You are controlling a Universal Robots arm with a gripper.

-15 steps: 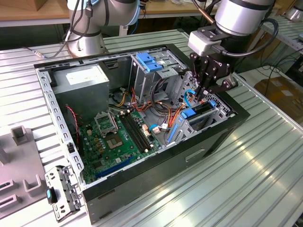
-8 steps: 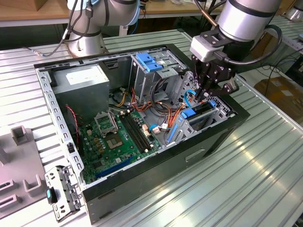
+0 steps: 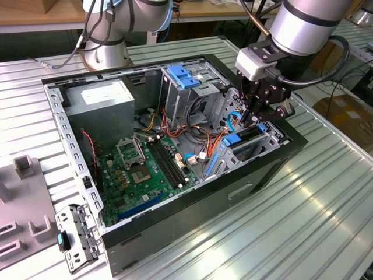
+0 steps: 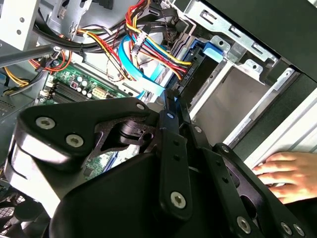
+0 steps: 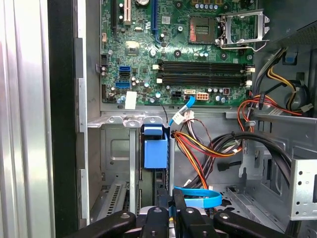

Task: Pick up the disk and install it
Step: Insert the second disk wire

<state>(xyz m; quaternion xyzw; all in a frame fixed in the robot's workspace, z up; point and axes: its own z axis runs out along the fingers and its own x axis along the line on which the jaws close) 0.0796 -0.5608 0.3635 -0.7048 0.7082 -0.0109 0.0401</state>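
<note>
The disk (image 3: 247,135) stands on edge in the drive cage (image 3: 274,135) at the exterior view's right end of the open computer case (image 3: 192,204). In the first wrist view it is seen edge-on, with its blue side rail (image 5: 155,152) between the cage walls. My gripper (image 3: 254,118) hangs straight over it. Its fingers are drawn close together in both wrist views (image 5: 172,210) (image 4: 171,106), with something most likely held between them. I cannot tell whether the tips touch the disk's top edge.
Coloured cable bundles (image 3: 201,140) and a blue flat cable (image 5: 198,198) lie beside the cage. The motherboard (image 3: 145,169), grey power-supply box (image 3: 105,105) and light-blue bracket (image 3: 183,76) fill the case. A hand (image 4: 285,173) rests on the table beside the case.
</note>
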